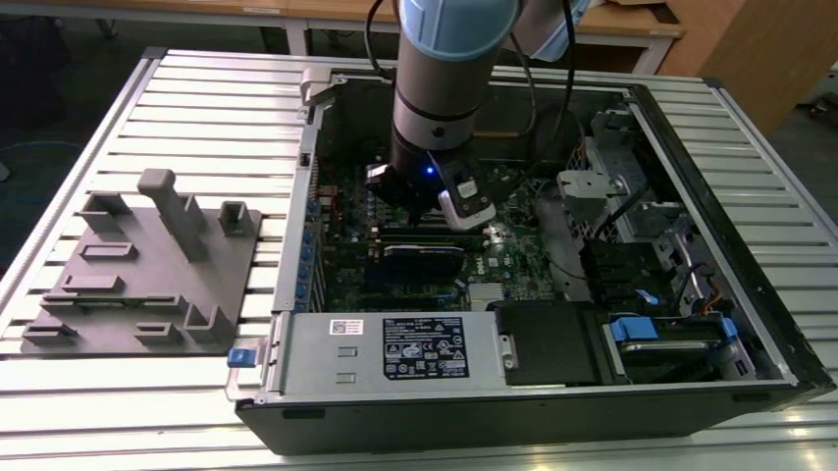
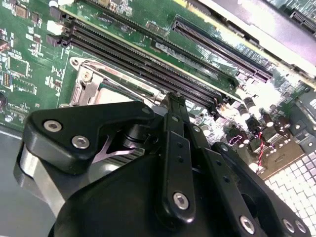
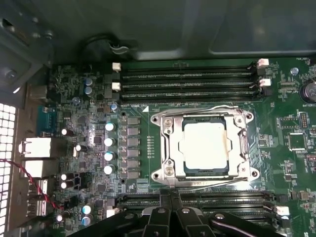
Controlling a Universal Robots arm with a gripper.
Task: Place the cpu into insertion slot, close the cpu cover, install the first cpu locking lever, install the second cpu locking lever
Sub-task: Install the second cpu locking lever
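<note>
In the first wrist view the cpu (image 3: 205, 143) lies pale and silvery in the insertion slot (image 3: 253, 173). The cpu cover (image 3: 169, 148) is down flat around it. One thin wire locking lever (image 3: 197, 109) runs along the socket's side by the upper memory slots. The other locking lever (image 3: 212, 183) lies along the side nearest my gripper (image 3: 170, 194). My black fingers are shut together, nothing visible between them, with the tips just beside that lever. In the second wrist view the gripper (image 2: 173, 97) points at the socket's metal frame (image 2: 94, 84). The exterior view has the gripper (image 1: 422, 211) low inside the computer case.
Long black memory slots (image 3: 187, 81) flank the socket on two sides, and capacitors (image 3: 109, 148) stand beside it. The case walls (image 1: 681, 147), a drive cage (image 1: 615, 196) and the power supply box (image 1: 392, 353) ring the board. A grey fixture plate (image 1: 131, 285) lies on the slatted table at the exterior view's left.
</note>
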